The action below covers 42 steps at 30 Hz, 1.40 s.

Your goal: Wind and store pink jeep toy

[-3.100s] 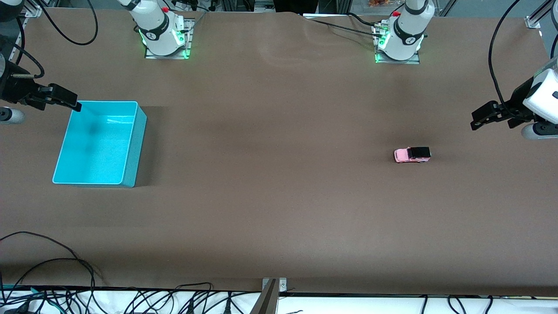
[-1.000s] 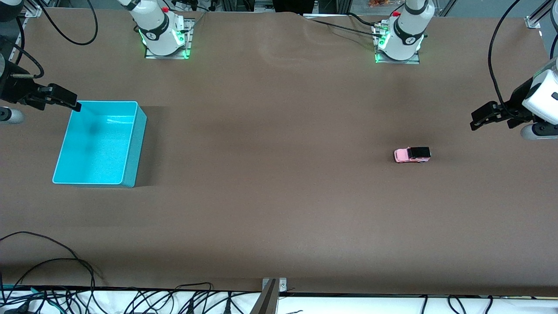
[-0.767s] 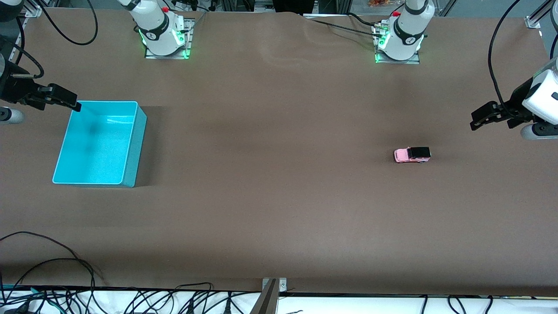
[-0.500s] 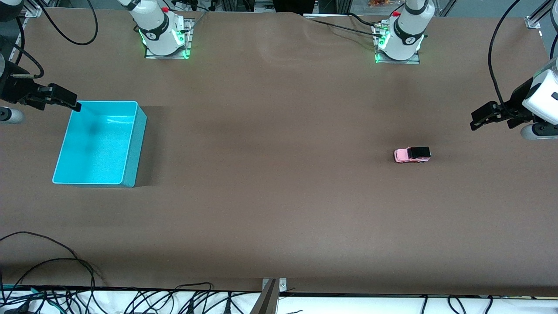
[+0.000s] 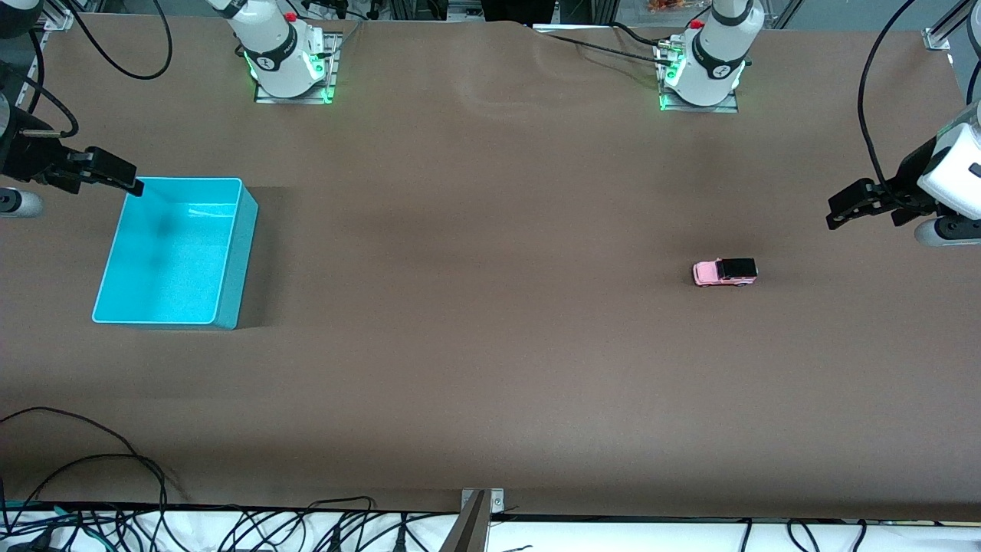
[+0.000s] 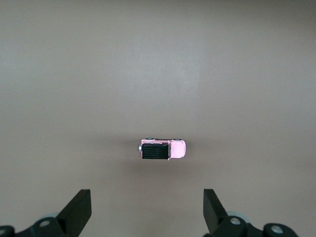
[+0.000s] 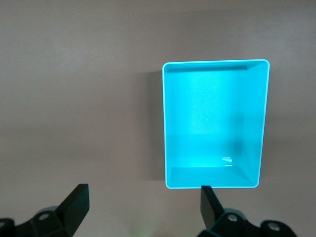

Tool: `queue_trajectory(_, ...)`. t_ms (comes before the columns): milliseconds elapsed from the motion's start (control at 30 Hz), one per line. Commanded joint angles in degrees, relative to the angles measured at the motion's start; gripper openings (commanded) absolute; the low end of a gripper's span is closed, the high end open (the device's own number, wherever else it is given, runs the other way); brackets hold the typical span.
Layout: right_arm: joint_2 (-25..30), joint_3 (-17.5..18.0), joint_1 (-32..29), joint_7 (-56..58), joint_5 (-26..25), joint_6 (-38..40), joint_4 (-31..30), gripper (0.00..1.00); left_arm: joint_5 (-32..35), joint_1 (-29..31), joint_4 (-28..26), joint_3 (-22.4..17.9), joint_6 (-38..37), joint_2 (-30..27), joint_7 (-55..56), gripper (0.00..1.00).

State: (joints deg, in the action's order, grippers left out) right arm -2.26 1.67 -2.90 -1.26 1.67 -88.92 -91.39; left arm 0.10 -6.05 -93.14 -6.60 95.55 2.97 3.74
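Brown matte counter (image 5: 490, 322) carrying two objects, well apart. Toward the right arm's end stands an open rectangular cyan plastic bin (image 5: 236, 253), nothing visible inside. Toward the left arm's end sits the pink jeep toy (image 5: 725, 271), a tiny boxy car with pink body and black roof, upright on its wheels on bare counter, touched by neither arm. The left gripper (image 5: 839, 214) hangs in the air beside the toy at the counter's edge, jaws spread wide and holding nothing. The right gripper (image 5: 129, 184) hangs over the rim of the bin's corner, jaws likewise spread wide and holding nothing.
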Motion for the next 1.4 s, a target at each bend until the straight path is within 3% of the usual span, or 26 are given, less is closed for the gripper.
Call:
queue_trajectory(0,0.1,-0.1,-0.2,0.1,0.2,2.1,1.3,1.0,-1.4,0.1,0.2,-0.3,-0.5,0.0,-0.8,1.0)
queue_trajectory(1133,0.1,-0.7,-0.2,-0.2,-0.1,1.6,1.5,1.0,-1.2,0.5,0.0,-0.4,-1.0,0.5,3.1,1.0)
queue_trajectory(1367,0.1,-0.7,-0.2,-0.2,-0.1,1.4,1.5,1.0,-1.2,0.3,-0.1,-0.4,-1.3,1.7,16.6,1.0)
